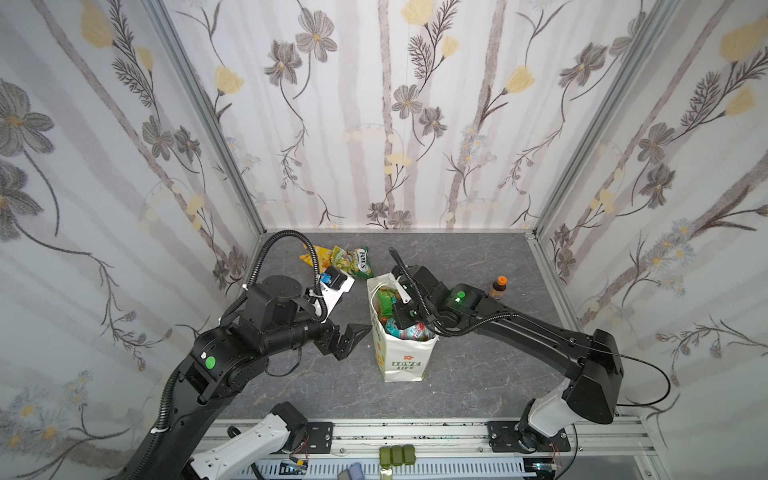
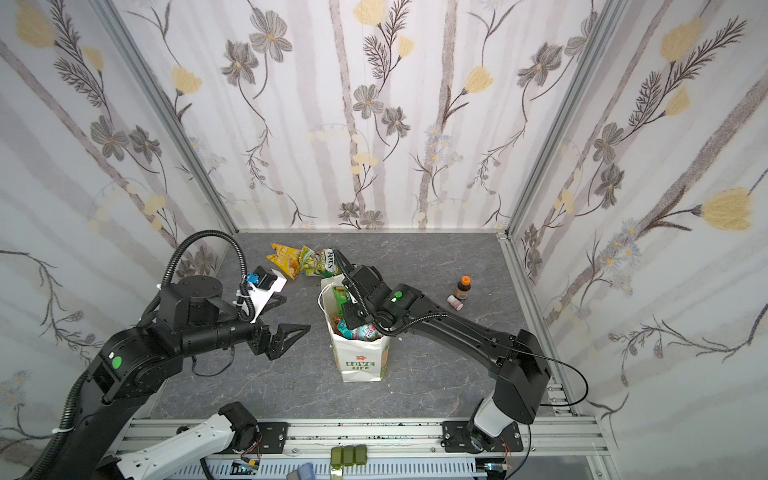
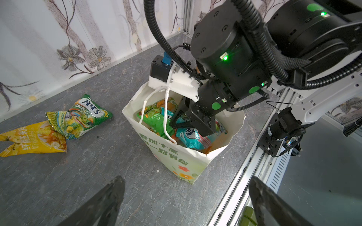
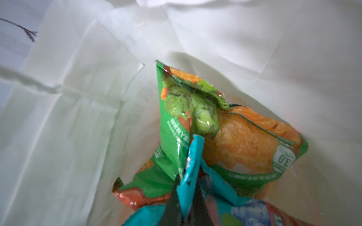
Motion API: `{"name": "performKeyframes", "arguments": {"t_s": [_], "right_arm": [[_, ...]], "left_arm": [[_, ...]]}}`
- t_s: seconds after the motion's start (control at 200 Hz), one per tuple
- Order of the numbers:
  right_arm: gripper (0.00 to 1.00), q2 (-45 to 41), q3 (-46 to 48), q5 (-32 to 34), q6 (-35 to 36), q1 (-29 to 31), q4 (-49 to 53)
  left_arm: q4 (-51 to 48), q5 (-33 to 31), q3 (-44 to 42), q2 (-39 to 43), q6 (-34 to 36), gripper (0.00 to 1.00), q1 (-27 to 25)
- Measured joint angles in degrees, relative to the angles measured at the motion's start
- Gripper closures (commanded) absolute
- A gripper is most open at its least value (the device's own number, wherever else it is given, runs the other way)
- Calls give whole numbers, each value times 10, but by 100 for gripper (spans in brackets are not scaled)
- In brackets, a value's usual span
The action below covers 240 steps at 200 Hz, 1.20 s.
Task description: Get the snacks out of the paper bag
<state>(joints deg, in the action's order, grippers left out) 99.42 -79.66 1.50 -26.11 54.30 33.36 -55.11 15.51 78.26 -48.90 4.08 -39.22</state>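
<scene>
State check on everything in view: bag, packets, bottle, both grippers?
paper bag: upright, open, packets inside.
teal packet: in bag, pinched at its edge.
green-and-orange packet: loose in bag.
yellow packet: out, lying on table.
Fox's packet: out, lying beside yellow packet.
brown bottle: upright, capped.
left gripper: open, empty, beside bag.
right gripper: inside bag, shut on teal packet.

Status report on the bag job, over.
Left gripper open, empty, beside paper bag. Right gripper in bag, shut on teal packet. Yellow packet, green Fox's packet out on table. String handle drapes across bag mouth.
</scene>
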Motion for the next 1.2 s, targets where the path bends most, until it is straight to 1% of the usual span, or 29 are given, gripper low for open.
{"name": "performKeyframes", "arguments": {"t_s": [0.899,0.964,1.029,1.199], "right_arm": [[100,-50,-12,0,-4,-10,2],[100,-54,-12,0,-4,-10,0],[100,-58,-9,0,-4,-10,-2],[100,-71,3,0,-8,-12,-13]], "left_arm": [[13,2,-3,2,-9,0,0],[20,2,-7,2,-16,0,0],[33,2,-15,2,-38,0,0],[91,8,-36,-7,-120,0,0]]}}
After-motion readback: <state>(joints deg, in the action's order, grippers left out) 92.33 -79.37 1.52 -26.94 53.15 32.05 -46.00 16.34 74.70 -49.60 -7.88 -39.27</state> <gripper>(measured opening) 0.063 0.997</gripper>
